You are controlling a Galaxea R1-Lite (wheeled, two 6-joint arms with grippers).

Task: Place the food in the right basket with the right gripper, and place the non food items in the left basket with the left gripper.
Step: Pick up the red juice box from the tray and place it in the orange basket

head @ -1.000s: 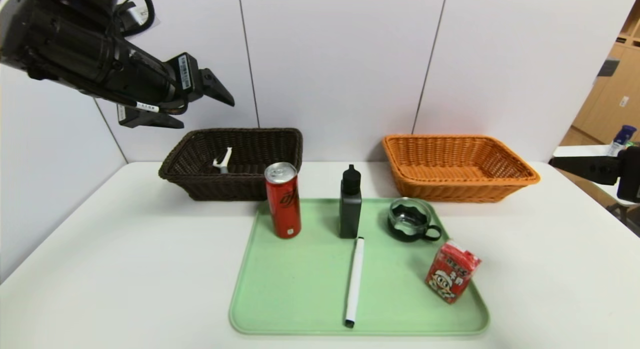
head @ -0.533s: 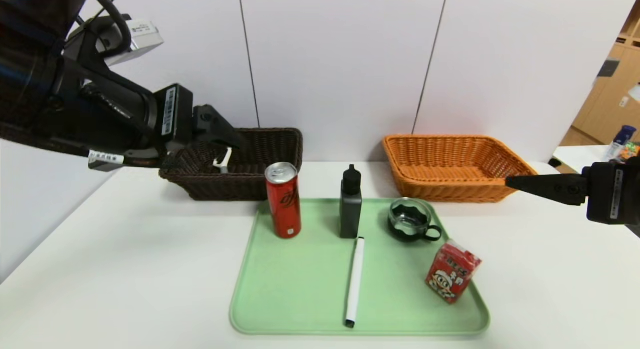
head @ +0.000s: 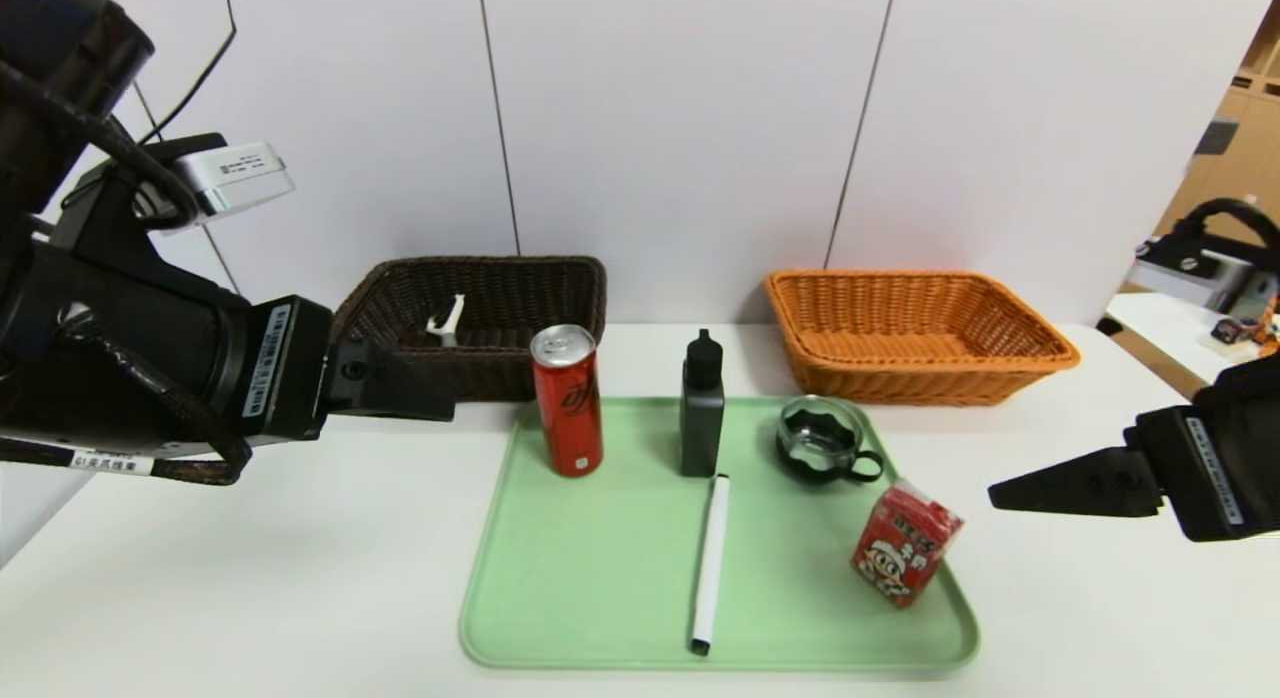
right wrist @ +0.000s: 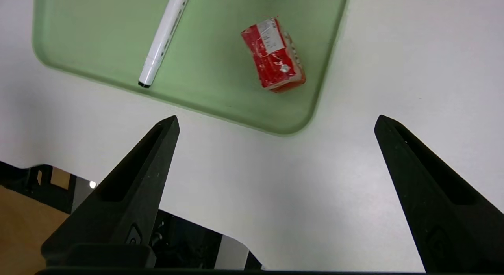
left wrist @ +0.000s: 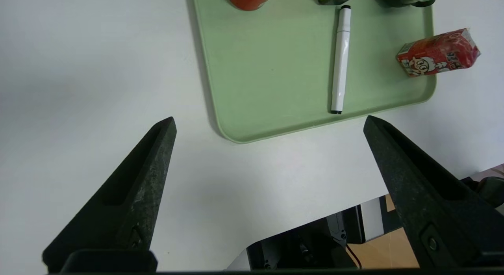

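Green tray (head: 600, 578) on the white table (head: 250, 578), carrying red can (head: 566, 398), black bottle (head: 701, 406), glass cup (head: 822, 438), white marker (head: 709, 563) and red carton (head: 905, 541), all laid out within reach. White peeler (head: 446, 320) already in the dark brown left basket (head: 470, 323); orange right basket (head: 915, 333) holding nothing. Left claw (left wrist: 267, 123) spread wide and holding nothing, beside the tray's left edge. Right claw (right wrist: 275, 123) likewise wide apart, near the carton, probably lining up for it

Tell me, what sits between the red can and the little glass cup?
In the head view, the black bottle stands upright on the green tray, between the red can and the glass cup.
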